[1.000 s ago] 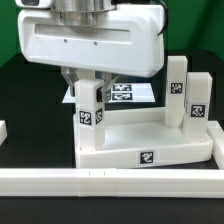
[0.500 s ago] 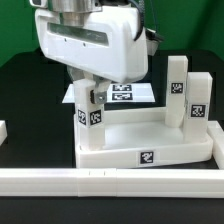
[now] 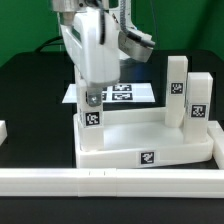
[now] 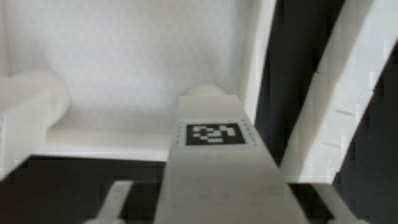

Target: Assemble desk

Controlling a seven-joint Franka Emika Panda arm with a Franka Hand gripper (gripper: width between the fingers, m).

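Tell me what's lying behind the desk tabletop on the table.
Behind the tabletop lies the marker board, flat on the table. The gripper and the leg it holds cover the board's near corner.

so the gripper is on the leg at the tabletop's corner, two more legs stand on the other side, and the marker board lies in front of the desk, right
Not quite. The exterior view shows the marker board lying behind the tabletop, not in front. The gripper is on the corner leg, and two more legs stand on the other side.

Counted one desk top (image 3: 150, 150), four upright legs (image 3: 92, 115) (image 3: 177, 90) (image 3: 199, 100), one marker board (image 3: 135, 93), one long low rail (image 3: 110, 181), one gripper (image 3: 92, 100).
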